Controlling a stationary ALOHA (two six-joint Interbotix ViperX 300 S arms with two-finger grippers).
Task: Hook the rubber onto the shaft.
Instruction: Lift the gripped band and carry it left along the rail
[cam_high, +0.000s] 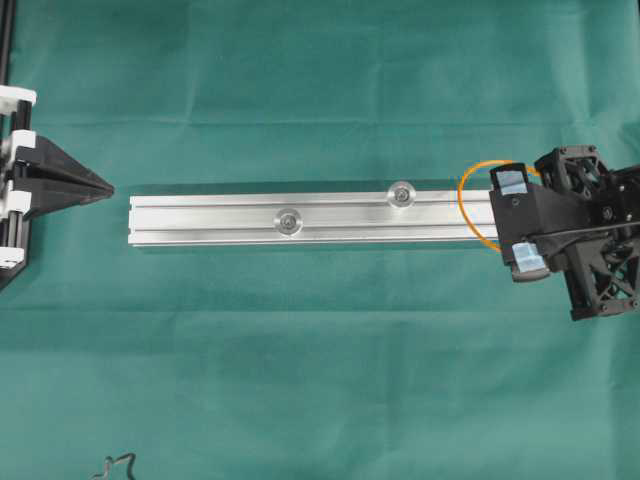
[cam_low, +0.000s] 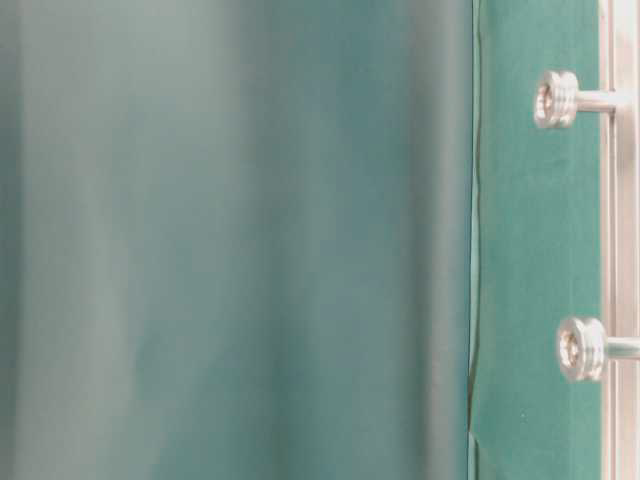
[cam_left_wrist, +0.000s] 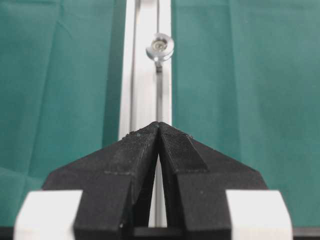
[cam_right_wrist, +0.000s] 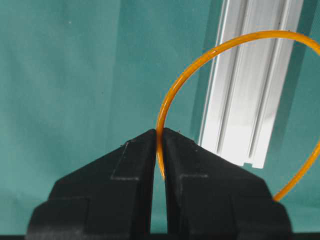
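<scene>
Closed left pincer (cam_left_wrist: 159, 126) hangs over the aluminium rail (cam_left_wrist: 145, 75); one shaft (cam_left_wrist: 160, 47) stands farther along

Looks like a lab test bench, not a home or shop. My work surface is a table draped in plain green cloth (cam_high: 300, 350), creased, with a seam line visible at table level. Only fixture: a slotted aluminium rail (cam_high: 300, 220) with two steel shafts (cam_high: 401, 193) bolted in. Staged rig, nothing domestic.

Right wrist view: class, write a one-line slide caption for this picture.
Right gripper fingers pinch the orange rubber band, its loop arching over the end of the aluminium rail on green cloth.
</scene>
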